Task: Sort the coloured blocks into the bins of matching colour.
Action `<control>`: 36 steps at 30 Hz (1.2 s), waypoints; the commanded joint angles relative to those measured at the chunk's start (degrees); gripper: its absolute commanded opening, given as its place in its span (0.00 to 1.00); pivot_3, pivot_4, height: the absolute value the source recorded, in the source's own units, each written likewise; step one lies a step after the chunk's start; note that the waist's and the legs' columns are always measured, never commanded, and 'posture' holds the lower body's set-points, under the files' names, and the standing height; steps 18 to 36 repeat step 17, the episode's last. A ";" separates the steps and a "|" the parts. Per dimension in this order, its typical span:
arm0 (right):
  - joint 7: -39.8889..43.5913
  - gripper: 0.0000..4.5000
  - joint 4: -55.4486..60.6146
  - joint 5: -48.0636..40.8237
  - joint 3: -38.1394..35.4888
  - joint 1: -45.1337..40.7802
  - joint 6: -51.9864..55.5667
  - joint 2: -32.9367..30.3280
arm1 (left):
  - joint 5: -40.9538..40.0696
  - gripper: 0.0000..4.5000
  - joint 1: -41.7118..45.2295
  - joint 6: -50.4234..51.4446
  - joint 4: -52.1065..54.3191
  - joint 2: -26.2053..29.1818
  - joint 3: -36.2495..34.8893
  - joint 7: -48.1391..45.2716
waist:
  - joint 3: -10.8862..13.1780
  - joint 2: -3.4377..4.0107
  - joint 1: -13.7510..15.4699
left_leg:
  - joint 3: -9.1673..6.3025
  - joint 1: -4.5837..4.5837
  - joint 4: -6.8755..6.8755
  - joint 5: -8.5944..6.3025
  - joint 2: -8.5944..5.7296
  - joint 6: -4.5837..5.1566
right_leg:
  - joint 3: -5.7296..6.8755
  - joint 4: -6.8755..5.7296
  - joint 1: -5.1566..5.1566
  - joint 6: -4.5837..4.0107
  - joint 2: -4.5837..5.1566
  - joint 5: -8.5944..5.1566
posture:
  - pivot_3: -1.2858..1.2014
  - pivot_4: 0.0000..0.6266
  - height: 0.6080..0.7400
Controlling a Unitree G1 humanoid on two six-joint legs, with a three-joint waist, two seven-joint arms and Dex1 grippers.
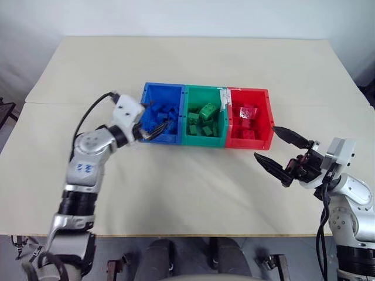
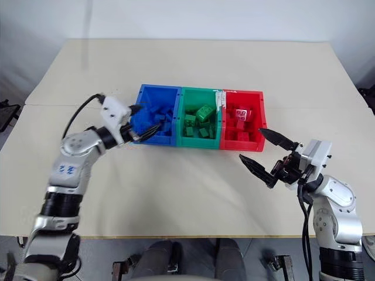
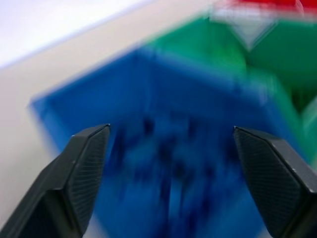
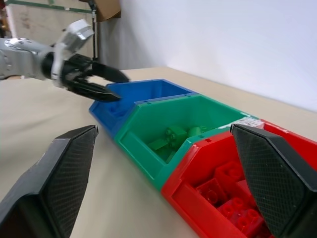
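- Nearest of all, the right hand [image 1: 280, 150] hovers with its black fingers spread wide and nothing between them, just in front of the red bin [image 1: 250, 120].
- Blue blocks [image 1: 162, 119] lie in the blue bin [image 1: 160, 92], green blocks [image 1: 204, 121] in the green bin [image 1: 202, 91], red blocks [image 1: 245, 122] in the red bin; I see none loose on the table [image 1: 193, 181].
- Left hand [image 2: 140, 126] hangs at the blue bin's near corner, fingers apart and holding nothing.
- Risk, as I judge it: a lower finger sits close to the bin wall, so a careless pull-away could hook the rim and drag all three joined bins.
- Bins are smooth, hard plastic with angled front lips; the blocks are studded and glossy, piled loosely, so a jolt could tumble one out.
- Matte, pale table surface gives little grip against sliding.
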State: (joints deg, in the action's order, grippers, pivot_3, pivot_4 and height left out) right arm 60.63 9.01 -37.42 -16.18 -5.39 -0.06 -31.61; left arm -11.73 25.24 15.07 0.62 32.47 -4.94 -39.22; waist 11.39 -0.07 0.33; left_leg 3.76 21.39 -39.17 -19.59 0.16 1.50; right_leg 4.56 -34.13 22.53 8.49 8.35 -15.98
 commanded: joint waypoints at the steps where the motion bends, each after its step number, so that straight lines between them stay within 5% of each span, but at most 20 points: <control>1: 2.02 1.00 -0.80 -0.41 -1.00 -1.12 -0.93 -1.43 | -4.28 0.91 -6.11 -4.51 7.20 4.05 -5.16 -6.06 | 0.00 0.00 -0.23 | 0.00 0.00 0.00 0.00 -0.01 0.01 | -0.01 0.00 0.00 0.00 0.04 0.00 | 0.52 0.24 1.00; 12: 11.43 1.00 -8.14 1.66 0.68 -4.69 -1.39 -4.89 | -7.70 0.91 -24.50 -8.05 9.30 8.78 -14.88 -10.81 | 0.00 0.01 -0.33 | -0.06 -0.03 0.01 -0.04 -0.04 0.05 | 0.00 -0.01 -0.03 -0.01 0.19 0.00 | 0.52 0.24 1.00; 36: 11.76 1.00 -10.16 2.29 0.61 -5.70 -1.86 -4.24 | -8.85 0.91 -25.77 -6.73 12.17 6.76 -15.72 -7.36 | 0.00 0.01 -0.41 | -0.05 -0.06 0.05 -0.07 0.00 0.01 | -0.02 -0.02 -0.01 -0.01 0.18 0.00 | 0.52 0.24 1.00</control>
